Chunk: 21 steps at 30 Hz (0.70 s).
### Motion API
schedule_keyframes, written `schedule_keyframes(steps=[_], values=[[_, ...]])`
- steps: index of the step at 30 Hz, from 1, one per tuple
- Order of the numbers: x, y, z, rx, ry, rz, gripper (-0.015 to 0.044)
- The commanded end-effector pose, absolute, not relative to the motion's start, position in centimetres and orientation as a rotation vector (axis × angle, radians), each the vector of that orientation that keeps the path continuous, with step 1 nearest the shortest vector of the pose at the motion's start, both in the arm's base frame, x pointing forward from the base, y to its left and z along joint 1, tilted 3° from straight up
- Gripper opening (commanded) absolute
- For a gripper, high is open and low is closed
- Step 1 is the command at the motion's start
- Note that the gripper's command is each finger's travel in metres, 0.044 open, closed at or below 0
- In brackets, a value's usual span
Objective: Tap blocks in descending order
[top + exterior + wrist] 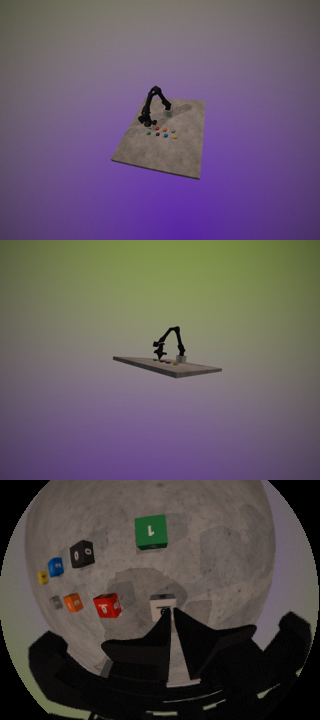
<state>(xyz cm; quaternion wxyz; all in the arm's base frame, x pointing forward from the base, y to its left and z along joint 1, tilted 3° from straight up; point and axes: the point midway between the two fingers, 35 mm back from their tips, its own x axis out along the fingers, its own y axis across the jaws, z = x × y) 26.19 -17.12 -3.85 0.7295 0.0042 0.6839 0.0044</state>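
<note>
My gripper (159, 358) (171, 611) is shut with nothing between its tips, which are at or just above the white block (159, 603) (150, 127) and partly hide its digit. I cannot tell whether they touch it. The green block (151, 531) (148, 133) shows 1. The black block (79, 556) (157, 134) shows 0. The red block (106, 606) (157, 128), orange block (73, 603) (164, 129), grey block (55, 602) (173, 131), blue block (56, 567) (165, 135) and yellow block (43, 577) (175, 136) have digits too unclear to read.
The blocks stand in two rows on the grey table top (165, 157) (144, 365). The red block is the white block's nearest neighbour in its row. The arm's pale base (167, 113) (181, 359) stands behind the rows.
</note>
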Motion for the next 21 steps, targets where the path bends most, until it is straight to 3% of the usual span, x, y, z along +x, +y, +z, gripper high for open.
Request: schedule_keyframes(steps=[1,8,13,21], values=[[26.1,-17.1,-3.0,0.011,1.507,0.009,0.002],[26.0,-17.1,-0.8,0.015,1.507,0.01,0.002],[25.6,-17.3,6.7,0.014,1.507,0.009,0.002],[26.0,-16.4,7.1,0.015,1.507,0.01,0.002]])
